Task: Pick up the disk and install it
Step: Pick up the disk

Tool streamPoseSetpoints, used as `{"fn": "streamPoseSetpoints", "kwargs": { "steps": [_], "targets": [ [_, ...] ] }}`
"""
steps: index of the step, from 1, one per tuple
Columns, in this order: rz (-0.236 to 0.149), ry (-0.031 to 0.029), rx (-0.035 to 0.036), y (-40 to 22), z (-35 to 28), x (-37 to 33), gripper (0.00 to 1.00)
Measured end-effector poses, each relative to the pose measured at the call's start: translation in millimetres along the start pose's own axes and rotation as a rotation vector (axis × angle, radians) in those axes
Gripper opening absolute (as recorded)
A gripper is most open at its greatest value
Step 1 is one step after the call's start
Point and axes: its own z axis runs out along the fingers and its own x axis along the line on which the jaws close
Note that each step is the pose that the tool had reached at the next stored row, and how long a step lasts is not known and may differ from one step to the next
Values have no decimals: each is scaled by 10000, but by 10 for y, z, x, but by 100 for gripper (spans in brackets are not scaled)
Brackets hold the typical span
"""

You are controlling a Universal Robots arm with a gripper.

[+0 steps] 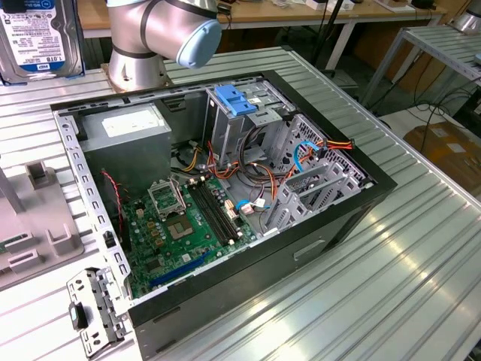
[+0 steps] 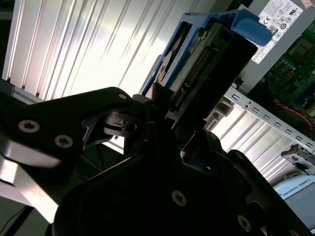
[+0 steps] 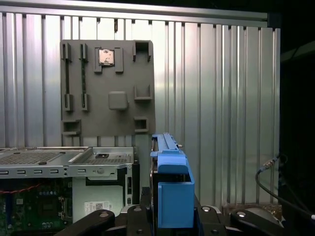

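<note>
Exterior view, starting at its left: you have the disk (image 1: 37,34) in the far upper corner, its white label facing the camera and its edge cut by the frame, well apart from the computer case (image 1: 316,241). Below it, a grey fixture plate (image 1: 34,233) lies on the ribbed metal table (image 1: 391,286). Nearer the camera, a small loose metal bracket (image 1: 94,312) sits just beside the case's corner.

Moving across, the arm (image 1: 150,30), a grey joint with a pale blue cap, hangs over the back rim of the open case. Inside the case you see the grey power supply (image 1: 124,131) against the rear wall, with the green motherboard (image 1: 188,226) lying flat in front of it. Next come the light-blue bracket (image 1: 237,99) on top of the drive cage and a bundle of orange and red cables (image 1: 331,144) near the wall at the exterior view's right.

In the first wrist view, your gripper (image 3: 171,201) is pinching the disk. Black finger blocks flank the blue carrier rail on both sides, and the disk stands edge-on to the camera. The fixture plate and the rim of the case lie on the table beyond it.

In the second wrist view, one black finger (image 2: 158,101) presses against the disk's side near its connector end. The blue carrier handle juts past that end, toward the power supply's sticker.
</note>
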Motion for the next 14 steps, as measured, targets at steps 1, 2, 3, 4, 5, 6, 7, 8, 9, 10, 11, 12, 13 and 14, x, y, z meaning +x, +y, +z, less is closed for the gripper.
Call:
{"fn": "streamPoseSetpoints", "kwargs": {
  "steps": [1,2,3,4,5,6,7,8,9,10,11,12,13,14],
  "targets": [
    [1,0,0,-2,0,12,36],
    [1,0,0,-3,-1,18,36],
    [1,0,0,-5,-1,31,36],
    [1,0,0,-7,-2,38,36],
    [1,0,0,-8,-3,49,36],
    [1,0,0,-8,-3,53,36],
    [1,0,0,-8,-4,60,36],
    [1,0,1,-8,-4,66,36],
    [2,0,0,-8,-5,73,36],
    [1,0,0,-9,-5,84,36],
    [1,0,0,-9,-6,89,36],
    [1,-1,0,-9,-6,95,36],
    [1,0,0,-9,-6,103,36],
    [1,0,0,-10,-7,108,36]
  ]
}}
